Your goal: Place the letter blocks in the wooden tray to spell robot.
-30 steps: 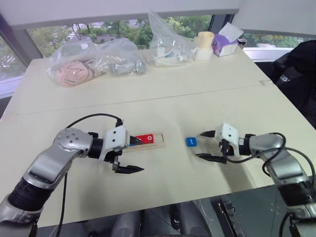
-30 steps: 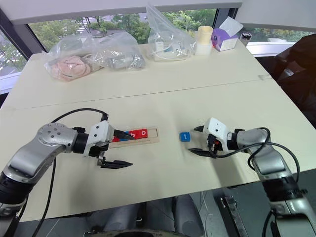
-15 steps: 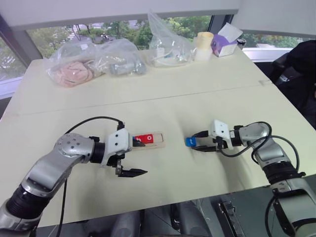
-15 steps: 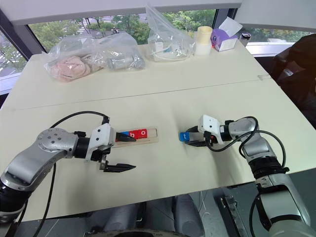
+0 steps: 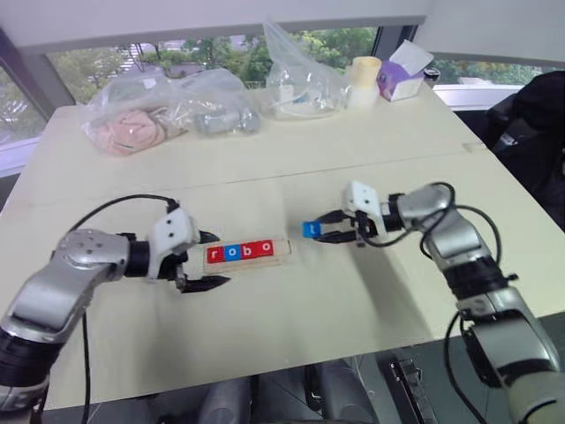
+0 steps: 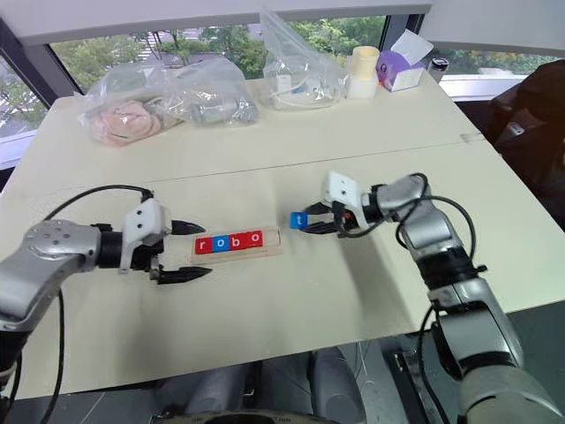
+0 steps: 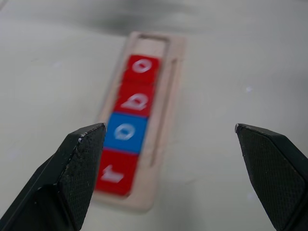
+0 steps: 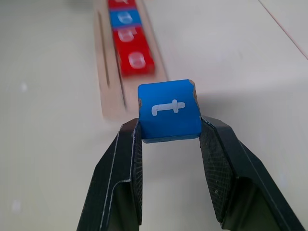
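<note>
Already four letter blocks sat in the wooden tray (image 5: 247, 253), and the blue t block (image 5: 311, 229) hung in the right gripper (image 5: 320, 231), clamped between its fingers.

From the head views, the tray lay toward the table's (image 5: 371, 159) near edge, holding red r (image 6: 203, 245), blue o (image 6: 221, 243), red b (image 6: 237, 240) and red o (image 6: 254, 238), its right end slot bare; the t block was held just beyond that end, above the table. The left gripper (image 5: 210, 261) stood at the tray's left end, fingers spread apart. Clear bags (image 5: 168, 110) lay along the far edge. The left wrist view looked down the tray's length between the wide fingers. The right wrist view alone showed the t block's chipped corners.
</note>
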